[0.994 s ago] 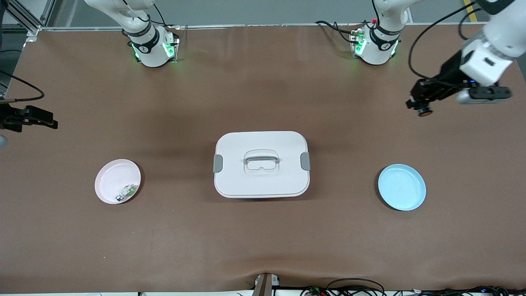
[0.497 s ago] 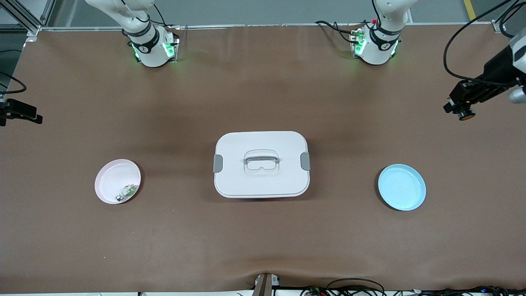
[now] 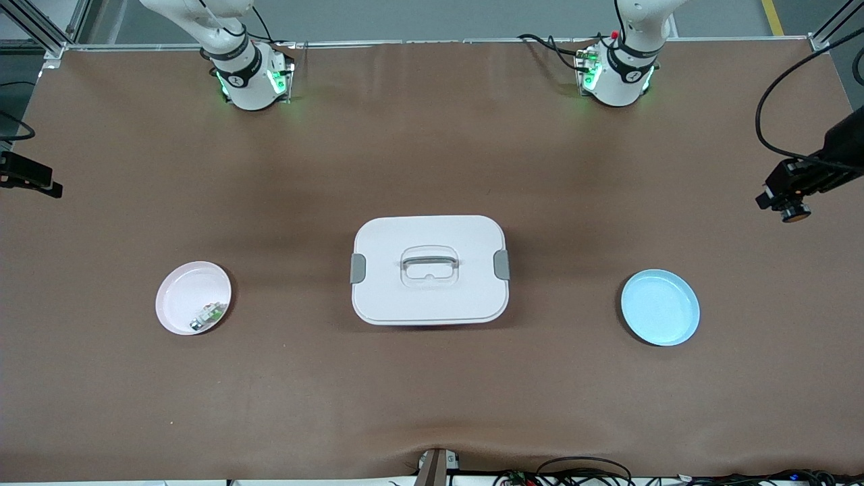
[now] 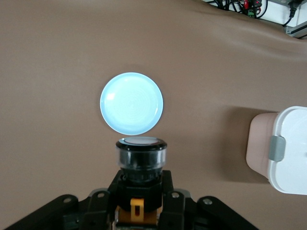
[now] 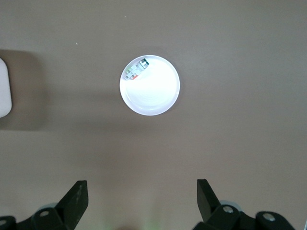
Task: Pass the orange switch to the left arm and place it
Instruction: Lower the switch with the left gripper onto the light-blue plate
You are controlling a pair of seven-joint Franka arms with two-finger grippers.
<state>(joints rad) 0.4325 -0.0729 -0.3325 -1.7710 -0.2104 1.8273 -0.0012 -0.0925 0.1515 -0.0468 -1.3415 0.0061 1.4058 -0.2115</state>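
Only the left wrist view shows the left gripper [image 4: 140, 191] clamping the glossy cylindrical orange switch [image 4: 141, 158] above the smooth round blue plate [image 4: 131, 103], while the right gripper [image 5: 142, 201] hangs spread wide over brown table [image 5: 230, 143].

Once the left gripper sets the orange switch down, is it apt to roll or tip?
Probably: the orange switch has a round barrel, so on its side it could roll. On its flat cap it looks top-heavy, likely to tip. The left gripper is shut on it above the blue plate, whose rim might contain it.
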